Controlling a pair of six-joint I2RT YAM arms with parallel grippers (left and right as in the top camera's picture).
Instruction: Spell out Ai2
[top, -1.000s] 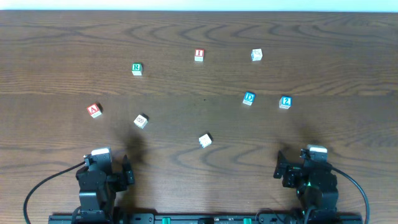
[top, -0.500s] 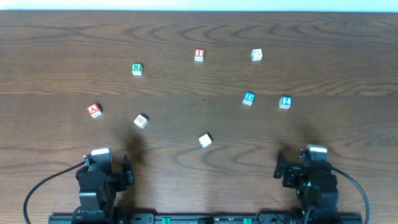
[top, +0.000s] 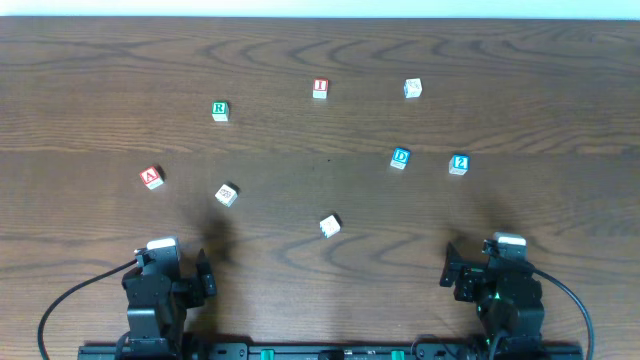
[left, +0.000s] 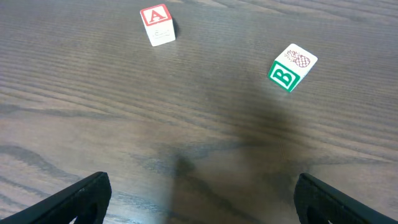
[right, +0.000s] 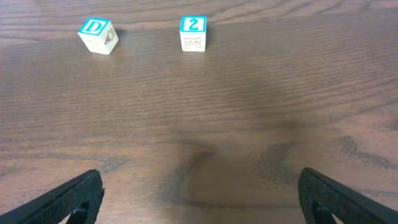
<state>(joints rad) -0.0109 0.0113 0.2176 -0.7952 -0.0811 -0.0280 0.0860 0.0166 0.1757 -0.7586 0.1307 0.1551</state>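
Still unmoved, A cube (top: 151, 177), I cube (top: 320, 88), 2 cube (top: 458, 164), left jaws wide, right jaws wide.

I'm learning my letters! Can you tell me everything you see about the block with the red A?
The A block is a small cube with white sides. Its top face has a red border and a red A; one side carries faint print too small to read. It sits flat, turned slightly, on the dark wood table, toward its left side. Nothing touches it; the open left gripper is well short of it.
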